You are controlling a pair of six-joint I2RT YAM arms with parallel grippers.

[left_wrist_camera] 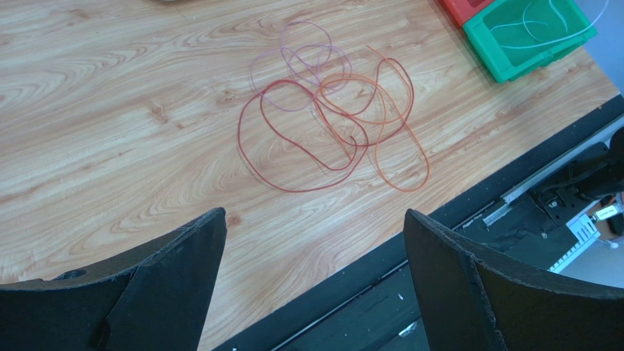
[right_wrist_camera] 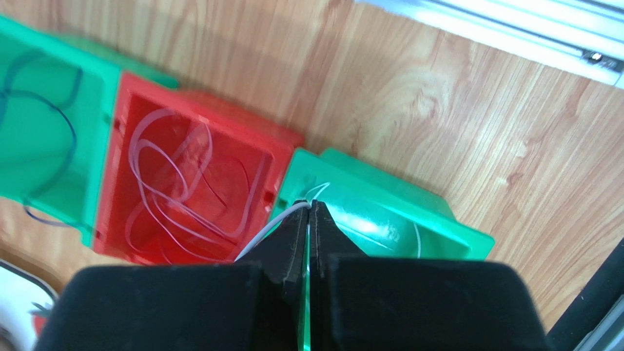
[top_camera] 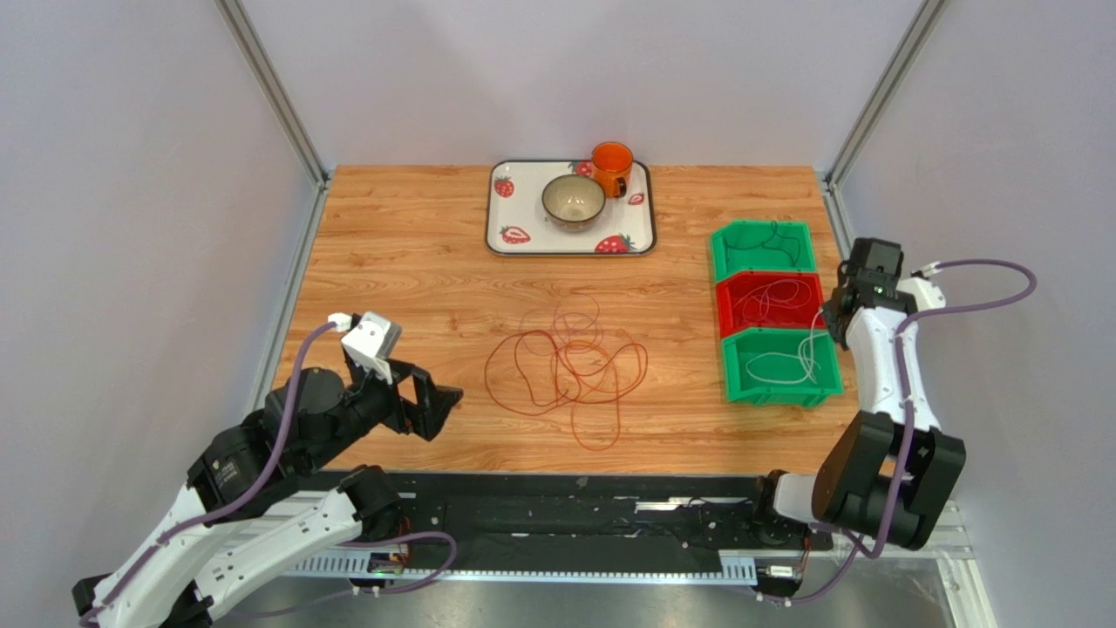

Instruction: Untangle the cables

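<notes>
Left fingers [left_wrist_camera: 172, 285] stand wide apart, holding nothing, above the near edge of the desk [left_wrist_camera: 110, 146]. The tangle of red, orange and pale cables [left_wrist_camera: 329, 131] lies loose on the wood just beyond them. Right fingers [right_wrist_camera: 293, 241] are pressed together over the near green bin [right_wrist_camera: 439, 219], pinching a white cable [right_wrist_camera: 282, 216] at their tips; its loops trail into that bin. Beside it, the red bin [right_wrist_camera: 212, 110] holds more pale loops, and the far green bin [right_wrist_camera: 95, 73] holds a dark one.

robot lab test cell: plain grey panels [top_camera: 131, 196], metal corner posts [top_camera: 273, 92], wood-grain table [top_camera: 393, 262]
</notes>
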